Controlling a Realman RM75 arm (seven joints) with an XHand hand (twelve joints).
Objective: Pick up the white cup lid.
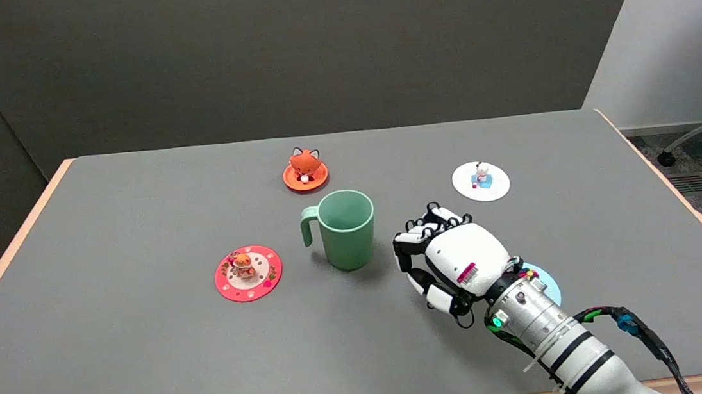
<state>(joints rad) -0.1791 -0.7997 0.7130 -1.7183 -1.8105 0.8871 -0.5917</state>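
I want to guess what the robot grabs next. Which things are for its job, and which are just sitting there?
For the job:
- white cup lid, with a little figure on top
- right hand, empty, short of the lid

Just lying about:
- green mug
- orange fox lid
- red lid
- light blue lid, mostly hidden under the arm

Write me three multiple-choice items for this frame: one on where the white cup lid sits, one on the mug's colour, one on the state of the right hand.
1. Where is the white cup lid?
A. Far right part of the table, beyond the right hand
B. Inside the mug
C. At the table's near left corner

2. What colour is the mug?
A. Red
B. Green
C. Blue

3. What is the right hand doing?
A. Gripping the mug handle
B. Lifting the white lid
C. Holding nothing

Key: 1 A, the lid lies past the hand, apart from it. 2 B, the mug is pale green. 3 C, the fingers curl over bare table.
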